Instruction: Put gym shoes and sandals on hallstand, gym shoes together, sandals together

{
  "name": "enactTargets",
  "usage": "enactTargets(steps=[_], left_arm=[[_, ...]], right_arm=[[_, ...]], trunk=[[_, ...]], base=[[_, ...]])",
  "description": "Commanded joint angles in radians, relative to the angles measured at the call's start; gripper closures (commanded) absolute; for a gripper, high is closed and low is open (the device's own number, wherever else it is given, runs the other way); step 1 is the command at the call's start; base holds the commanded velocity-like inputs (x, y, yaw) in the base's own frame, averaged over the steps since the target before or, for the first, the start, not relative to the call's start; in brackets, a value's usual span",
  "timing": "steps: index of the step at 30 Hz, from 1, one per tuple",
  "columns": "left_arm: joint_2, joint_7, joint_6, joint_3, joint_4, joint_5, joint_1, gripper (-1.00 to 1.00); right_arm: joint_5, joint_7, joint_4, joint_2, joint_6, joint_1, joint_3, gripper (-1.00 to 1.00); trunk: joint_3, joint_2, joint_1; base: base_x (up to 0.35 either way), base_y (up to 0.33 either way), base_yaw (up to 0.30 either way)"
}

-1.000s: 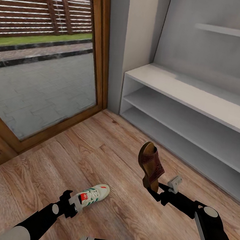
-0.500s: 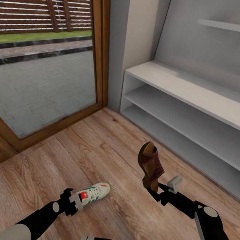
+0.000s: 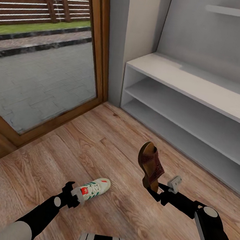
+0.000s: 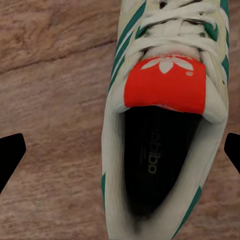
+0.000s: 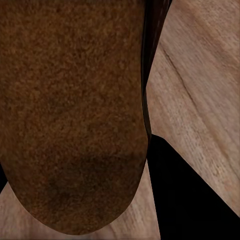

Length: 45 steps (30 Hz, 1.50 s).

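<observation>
— What is seen of the room?

— A corridor floor (image 3: 104, 148) of light wood planks is shown, with a glazed door (image 3: 39, 66) on one side and the pale grey shoe rack (image 3: 200, 89) against the wall on the other. Its bench top and the two low shelves beneath carry no shoes in the part that is visible.

— Where are the shoes?

— One brown sandal (image 3: 150, 165) is held upright above the floor, clamped at its lower end by the right claw (image 3: 156, 190); in the right wrist view its brown footbed (image 5: 75, 110) is pressed close to the camera. One white gym shoe (image 3: 94, 188) with green stripes lies on the planks, well short of the rack.

— And the left claw?

— The left claw (image 3: 74, 198) is set at the heel of the gym shoe. In the left wrist view the shoe's opening and red tongue patch (image 4: 165, 85) are framed between two dark fingertips (image 4: 10, 155) that stand wide apart, clear of the shoe's sides, so it is judged released, with nothing gripped.

— Which step is in hand?

— The pickup of the gym shoe is judged to be under way, with the sandal already secured.

— What is called for next?

— The fingers would need to be lowered astride the heel and closed. Both shoes would then have to be carried to the rack.
</observation>
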Motion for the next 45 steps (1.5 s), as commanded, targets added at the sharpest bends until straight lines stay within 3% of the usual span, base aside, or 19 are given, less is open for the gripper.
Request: enactTargets(steps=[1, 6, 9, 14, 19, 30, 36, 45], left_arm=[[0.0, -0.002, -0.001, -0.002, -0.003, -0.01, 0.0, -1.0], [-0.001, -0.002, -0.001, -0.003, -0.007, -0.011, 0.0, -1.0], [-0.002, -0.002, -0.001, -0.002, -0.009, -0.017, 0.0, -1.0], [-0.004, -0.001, 0.002, 0.001, -0.009, -0.071, 0.0, -1.0], [-0.004, -0.001, 0.003, 0.002, -0.009, -0.092, 0.001, -1.0], [-0.004, 0.0, 0.004, 0.003, -0.009, -0.098, 0.008, -1.0], [-0.003, 0.0, 0.004, 0.003, -0.009, -0.098, 0.011, -1.0], [-0.003, 0.0, 0.004, 0.003, -0.009, -0.098, 0.011, -1.0]], right_arm=[[0.003, 0.004, -0.002, 0.0, 0.009, 0.0, -0.002, 1.0], [0.003, 0.004, -0.001, 0.001, 0.008, 0.0, -0.002, 1.0], [0.003, 0.004, 0.002, 0.001, 0.008, 0.0, -0.001, 1.0], [0.003, 0.004, 0.003, 0.001, 0.008, 0.0, -0.001, 1.0], [0.003, 0.004, 0.001, 0.001, 0.007, 0.0, -0.002, 1.0], [0.003, 0.004, -0.001, 0.001, 0.008, 0.0, -0.002, 1.0], [0.003, 0.004, -0.001, 0.001, 0.009, 0.0, -0.002, 1.0], [0.003, 0.004, -0.001, 0.001, 0.009, 0.0, -0.002, 1.0]], trunk=[[-0.001, 0.0, 0.0], [-0.001, 0.0, 0.0], [-0.013, -0.001, 0.001], [-0.034, -0.002, 0.003], [-0.048, -0.003, 0.004], [-0.057, -0.003, 0.004], [-0.082, -0.004, 0.007], [-0.09, -0.004, 0.007]], base=[[0.0, 0.0, 0.0], [0.0, 0.0, 0.0], [0.0, 0.0, 0.0], [0.0, 0.0, 0.0], [0.0, 0.0, 0.0], [0.0, 0.0, 0.0], [0.0, 0.0, 0.0], [0.0, 0.0, 0.0]])
